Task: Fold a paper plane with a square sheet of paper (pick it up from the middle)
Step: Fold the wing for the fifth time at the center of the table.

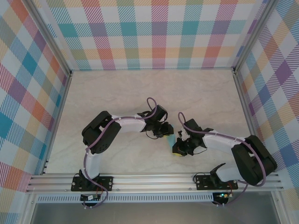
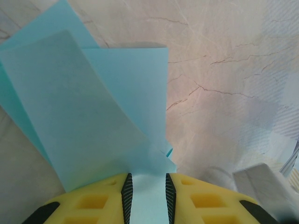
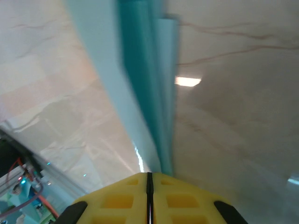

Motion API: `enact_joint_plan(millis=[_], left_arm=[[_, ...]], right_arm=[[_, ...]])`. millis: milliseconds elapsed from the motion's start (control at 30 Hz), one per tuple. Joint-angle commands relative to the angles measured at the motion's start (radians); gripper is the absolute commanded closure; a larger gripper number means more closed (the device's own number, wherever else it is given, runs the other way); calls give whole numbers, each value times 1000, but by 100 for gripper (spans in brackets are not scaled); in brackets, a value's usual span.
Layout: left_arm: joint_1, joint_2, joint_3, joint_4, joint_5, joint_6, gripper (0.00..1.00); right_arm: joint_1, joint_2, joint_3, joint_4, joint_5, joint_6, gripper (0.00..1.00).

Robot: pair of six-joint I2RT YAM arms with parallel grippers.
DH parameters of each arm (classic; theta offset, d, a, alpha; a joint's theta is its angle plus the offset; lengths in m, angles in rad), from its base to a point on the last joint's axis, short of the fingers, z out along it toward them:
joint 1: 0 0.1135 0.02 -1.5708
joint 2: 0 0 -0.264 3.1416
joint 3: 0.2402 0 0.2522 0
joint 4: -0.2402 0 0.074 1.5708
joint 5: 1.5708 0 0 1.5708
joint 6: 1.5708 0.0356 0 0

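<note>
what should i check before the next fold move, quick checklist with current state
1. Right gripper clamped on the folded blue paper: ok, jaws shut, paper edge coming out of the seam.
2. Left gripper holding the paper: no, paper lies under the gap between its pads.
3. Paper down on the table: ok, judging by both wrist views.
4. Layers lined up: not ok, they fan apart in the left wrist view.
5. Crease sharpness: cannot tell, the right wrist view is blurred.
</note>
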Motion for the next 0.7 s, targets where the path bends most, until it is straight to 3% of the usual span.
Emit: enact_joint_plan(millis=[0,367,467,667], left_arm=[[-3,26,25,-40,2,17,72],[-4,23,27,-40,3,17,72],[-4,25,29,-39,6,15,72],[-4,27,36,-40,8,17,72]], right_arm=[[2,34,-15,-59,72,-8,92],[1,-142,42,-71,62,-11,88],[1,-118,79,8,16,6,88],[0,-27,117,76,79,30,89]])
